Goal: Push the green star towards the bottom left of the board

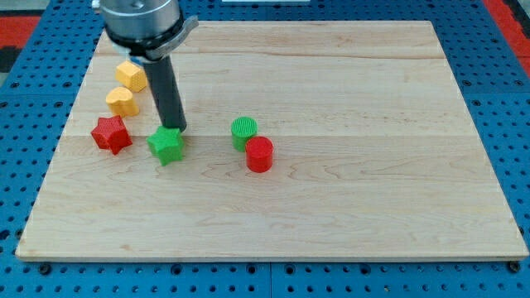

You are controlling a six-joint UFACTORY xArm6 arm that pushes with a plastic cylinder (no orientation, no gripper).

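my tip [179, 129] at 1 o'clock of green star [166, 145], touching, no jaws, grips nothing | star left of board [348, 207] centre, red star [110, 134] at its 9 | arm's upper part cut off at top | contact edge hard to see

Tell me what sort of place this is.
Probably a robotics lab bench: a wooden board on a blue pegboard surface, small coloured blocks like the green star, and my tip just behind it.
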